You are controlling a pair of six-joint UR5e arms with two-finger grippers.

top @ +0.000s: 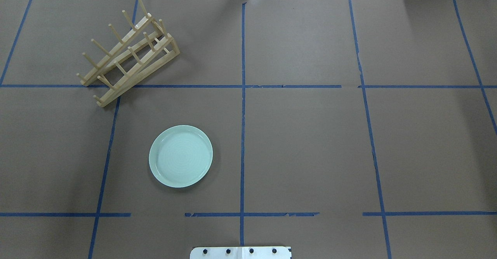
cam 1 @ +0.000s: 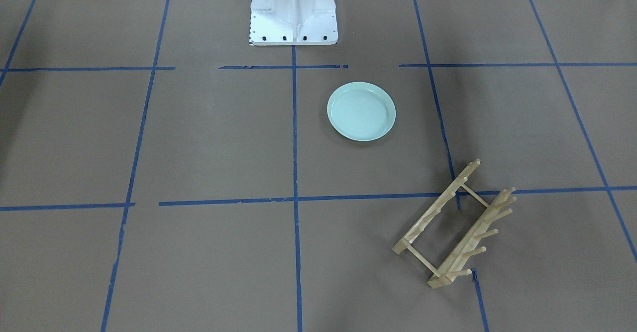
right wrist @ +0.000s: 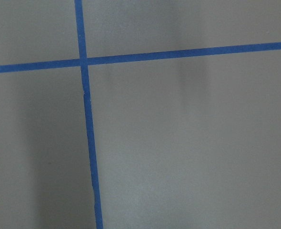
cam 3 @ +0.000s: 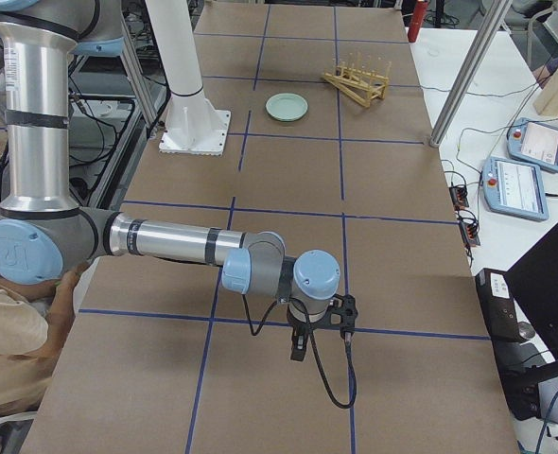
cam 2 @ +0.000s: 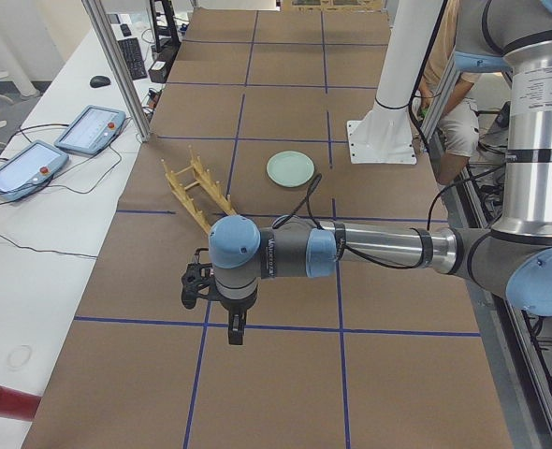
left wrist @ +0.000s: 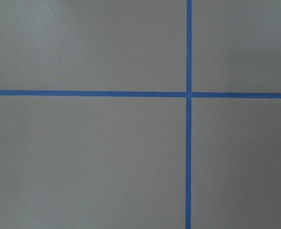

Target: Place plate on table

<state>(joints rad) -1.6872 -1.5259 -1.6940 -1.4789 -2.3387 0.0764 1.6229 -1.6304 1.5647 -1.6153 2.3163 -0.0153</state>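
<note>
Plate [top: 181, 156] is flat on the worktop [top: 310, 154], rim up, nothing touching it. It sits toward the robot-side edge, just on the robot's left of the centre tape line [top: 242, 134] and a short way out from the white base [cam 1: 293, 11]. The wooden rack [top: 128, 53] is well apart from it, toward the far-left corner, with no plate in its pegs. Left end effector [cam 2: 236, 332] hangs over the left end of the worktop and right end effector [cam 3: 300, 348] over the right end, both pointing down and far from the plate. Neither is grasping anything that I can see. Released or clenched, I cannot tell, as only the side cameras show them. Both wrist cameras show just brown paper and tape crossings. My read is that the placement is done and what's left is staying clear. To do that well, keep both arms out at the ends and don't sweep low across the middle, since a glossy plate would likely slide on paper if nudged. If a re-place is wanted, I'd pinch the raised rim from above and set it down level.
</note>
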